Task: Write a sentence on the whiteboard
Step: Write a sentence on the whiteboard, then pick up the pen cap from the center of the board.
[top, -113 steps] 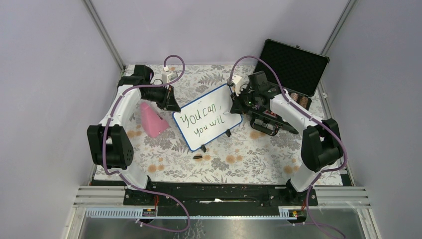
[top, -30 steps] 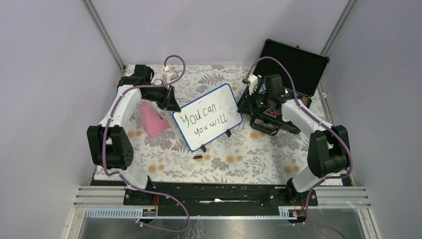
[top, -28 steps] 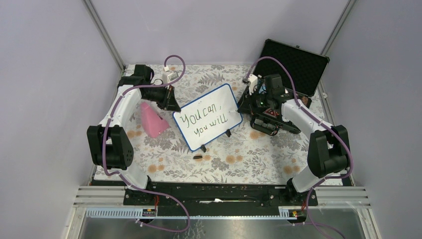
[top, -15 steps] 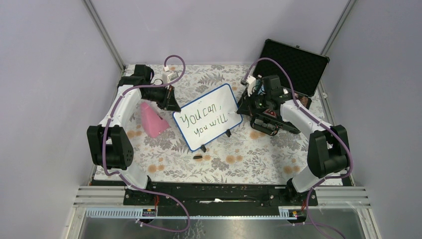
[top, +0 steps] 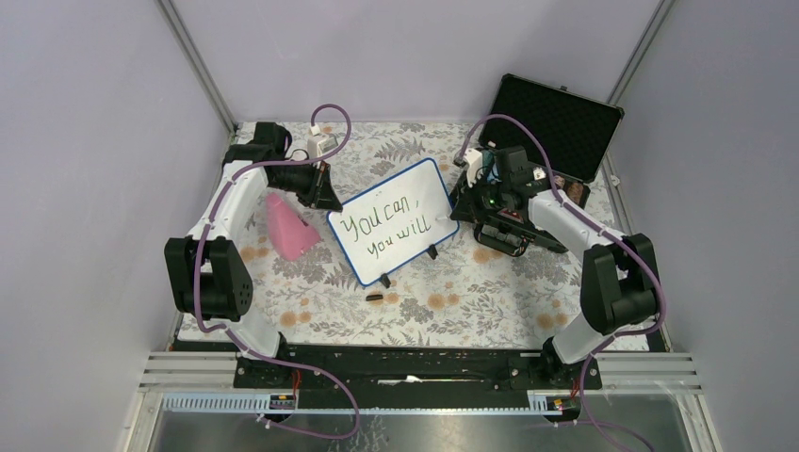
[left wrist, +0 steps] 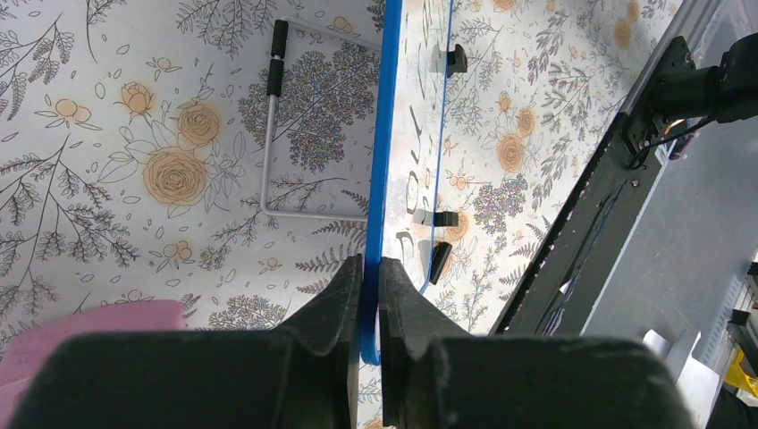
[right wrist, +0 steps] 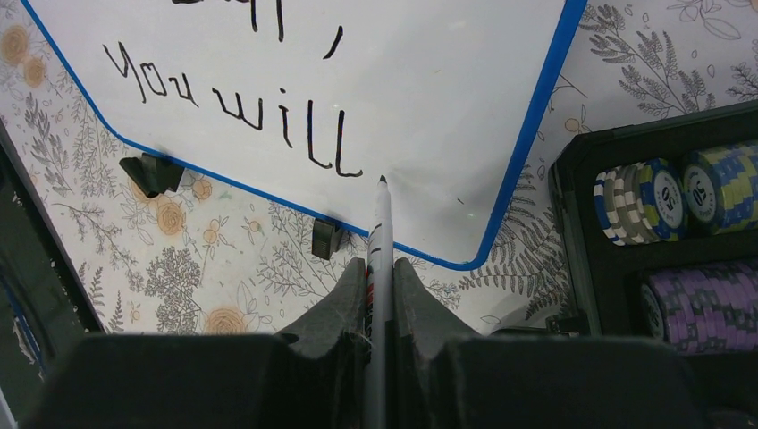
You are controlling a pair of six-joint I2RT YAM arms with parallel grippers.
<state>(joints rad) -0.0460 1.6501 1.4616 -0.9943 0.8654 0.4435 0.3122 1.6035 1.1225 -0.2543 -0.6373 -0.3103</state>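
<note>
- The whiteboard (top: 394, 221) stands near the middle of the flowered tablecloth (top: 452, 292), turned at an angle to the table's edges and propped on black clip feet (right wrist: 150, 172).
- The sentence (top: 386, 231) runs in two dark lines, "You can," above "you will".
- The left gripper (left wrist: 370, 268) is clamped on the board's blue frame (left wrist: 388, 107) at its left edge, one finger on each face.
- From the left wrist, a thin wire stand (left wrist: 268, 152) shows behind the board.
- The right gripper (right wrist: 380, 268) pinches a marker (right wrist: 379, 228), which points up out of the fingers toward the board.
- The marker tip sits just right of the last "l" of "will" (right wrist: 290, 130), low on the white surface. Whether it touches the board cannot be told.
- A black case (top: 556, 118) lies open at the far right, its tray holding stacked poker chips (right wrist: 666, 192) just beside the board's right corner.
- A pink object (top: 287, 226) rests left of the board, near the left gripper.
- A small dark object (top: 374, 298) lies on the cloth in front of the board, apart from it.
</note>
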